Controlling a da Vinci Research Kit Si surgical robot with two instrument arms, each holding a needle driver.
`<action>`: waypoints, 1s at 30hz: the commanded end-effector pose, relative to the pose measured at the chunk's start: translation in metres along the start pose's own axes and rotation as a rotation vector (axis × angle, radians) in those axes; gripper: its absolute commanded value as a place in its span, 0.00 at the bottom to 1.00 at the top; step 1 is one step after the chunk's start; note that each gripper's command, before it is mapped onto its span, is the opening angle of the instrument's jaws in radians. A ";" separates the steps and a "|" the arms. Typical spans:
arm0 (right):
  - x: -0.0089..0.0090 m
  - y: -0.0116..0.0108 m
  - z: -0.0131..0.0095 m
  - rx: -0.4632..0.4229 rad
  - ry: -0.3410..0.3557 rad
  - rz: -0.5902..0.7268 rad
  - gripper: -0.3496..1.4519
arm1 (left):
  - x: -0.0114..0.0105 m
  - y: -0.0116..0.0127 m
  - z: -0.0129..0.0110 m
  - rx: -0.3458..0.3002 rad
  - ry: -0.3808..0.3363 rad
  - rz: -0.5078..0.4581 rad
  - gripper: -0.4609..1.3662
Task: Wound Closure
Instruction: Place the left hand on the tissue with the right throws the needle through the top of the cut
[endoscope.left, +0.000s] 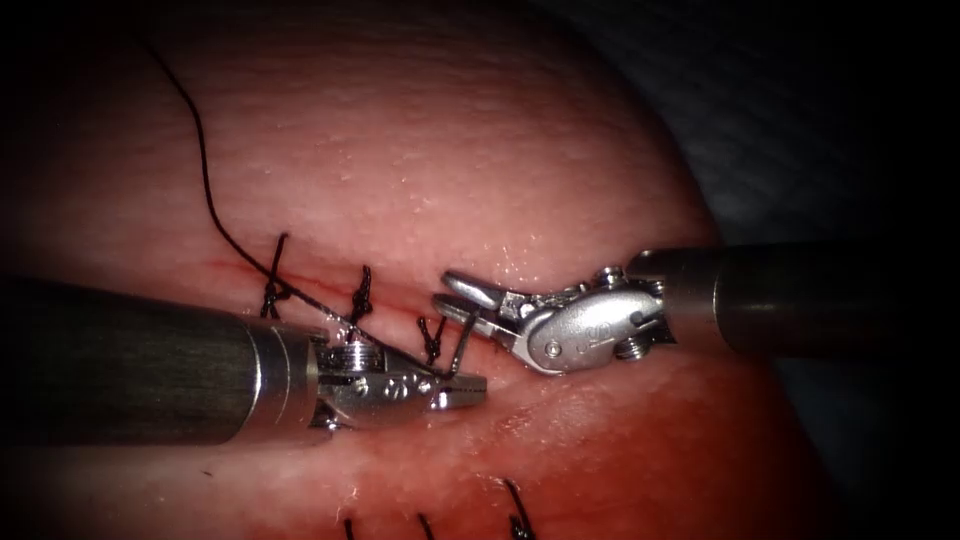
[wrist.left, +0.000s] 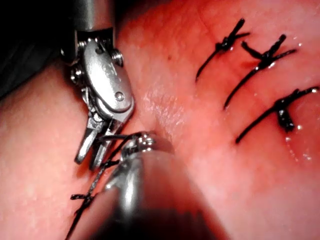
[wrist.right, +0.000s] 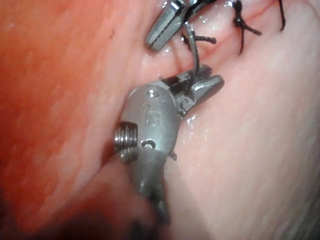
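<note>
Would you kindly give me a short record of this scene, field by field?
Left tool: jaws shut on the needle near its lower end
Right tool: jaws open beside the needle's upper end, holding nothing
Needle: stands between the tools, apparently clear of the tissue
Thread: trails up and left across the cut
Stitches: three tied across the cut

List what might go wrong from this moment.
1. The needle appears clear of the tissue. The left tool grips it near one end with shut jaws, and the right tool has open jaws around the other end. If released early, it may swivel or drop.
2. The thread crosses a tied stitch beside the left tool and could snag there.
</note>
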 end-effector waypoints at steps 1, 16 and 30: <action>0.0001 0.0002 0.0000 -0.005 0.001 0.002 0.00 | 0.0000 0.0000 0.0000 -0.004 0.000 0.000 0.06; 0.0007 0.0009 -0.0001 -0.016 0.006 0.012 0.00 | 0.0000 0.0000 0.0000 -0.004 0.000 0.000 0.06; 0.0010 0.0016 0.0000 -0.024 0.006 0.019 0.00 | -0.0001 -0.0001 0.0001 -0.004 0.000 0.001 0.06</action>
